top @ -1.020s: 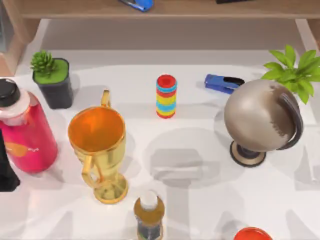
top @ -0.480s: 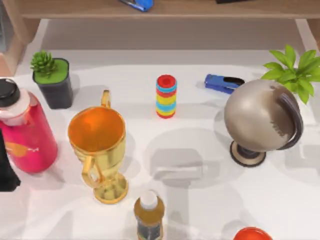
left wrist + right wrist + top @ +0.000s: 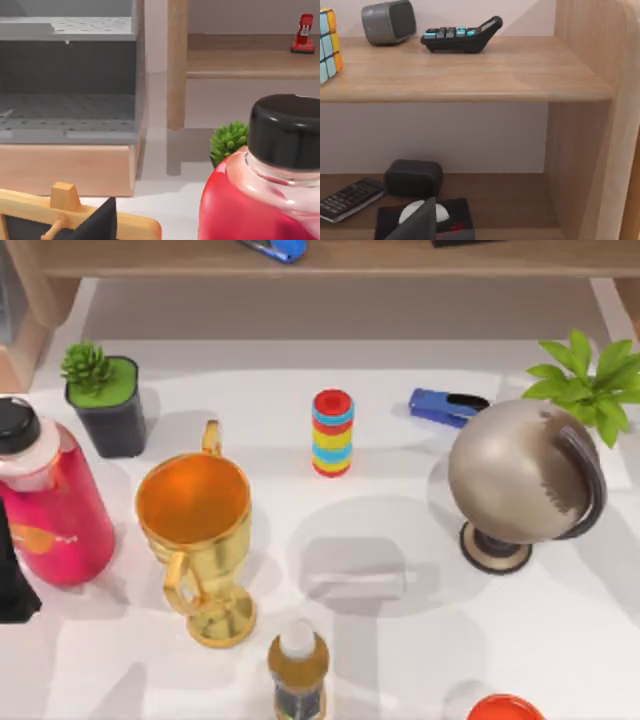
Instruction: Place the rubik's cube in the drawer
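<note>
The right arm faces the rubik's cube (image 3: 327,44) at the upper shelf (image 3: 470,75) edge; reaching it comes next. Neither claw's opening is tellable.

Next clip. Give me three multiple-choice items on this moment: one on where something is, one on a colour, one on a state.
1. Where is the rubik's cube?
A. On the upper shelf board, near the grey speaker
B. On the table beside the trophy
C. Inside the drawer

2. What colour is the stapler lying on the table by the globe?
A. Green
B. Blue
C. Yellow

3. What state is the drawer in?
A. Pushed shut
B. Pulled open with nothing seen inside
C. Open and holding the cube

Answers:
1 A: in the right wrist view the rubik's cube sits on the upper shelf board with the grey speaker and a calculator.
2 B: the stapler next to the globe is blue.
3 B: in the left wrist view the drawer shows its bare grey floor.
</note>
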Robot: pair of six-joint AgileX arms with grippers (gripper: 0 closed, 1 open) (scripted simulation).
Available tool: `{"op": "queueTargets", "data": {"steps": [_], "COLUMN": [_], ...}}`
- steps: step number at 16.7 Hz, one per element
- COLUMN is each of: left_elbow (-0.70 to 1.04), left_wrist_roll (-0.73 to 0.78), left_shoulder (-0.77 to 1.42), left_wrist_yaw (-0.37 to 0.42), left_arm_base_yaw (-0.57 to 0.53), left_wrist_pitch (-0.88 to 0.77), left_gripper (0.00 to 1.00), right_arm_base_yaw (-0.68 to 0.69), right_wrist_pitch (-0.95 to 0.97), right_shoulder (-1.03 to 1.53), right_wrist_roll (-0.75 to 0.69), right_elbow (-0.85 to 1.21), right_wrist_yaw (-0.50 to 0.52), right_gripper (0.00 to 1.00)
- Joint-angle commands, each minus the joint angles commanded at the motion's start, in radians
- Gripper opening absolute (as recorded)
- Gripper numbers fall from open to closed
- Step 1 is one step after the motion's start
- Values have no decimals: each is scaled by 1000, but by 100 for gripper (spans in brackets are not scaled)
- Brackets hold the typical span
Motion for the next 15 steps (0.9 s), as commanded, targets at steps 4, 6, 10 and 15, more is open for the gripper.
{"op": "queueTargets", "data": {"steps": [4, 6, 10, 15], "left_elbow": [0, 0, 0, 0], "left_wrist_roll": [0, 0, 0, 0], "left_shoulder": [0, 0, 0, 0], "left_wrist_yaw": [0, 0, 0, 0], "left_arm_base_yaw": [0, 0, 0, 0], "left_wrist_pitch": [0, 0, 0, 0], "left_gripper": [100, 100, 100, 100], "right_arm_base_yaw": [118, 169, 244, 276], "right_wrist_pitch": [15, 23, 40, 50], "right_shoulder": [391, 562, 818, 917], "right_wrist_roll": [-1, -2, -3, -3], "right_elbow": [367, 525, 764, 860], "right_wrist_yaw": [124, 176, 257, 291], "right_gripper": [100, 100, 100, 100]}}
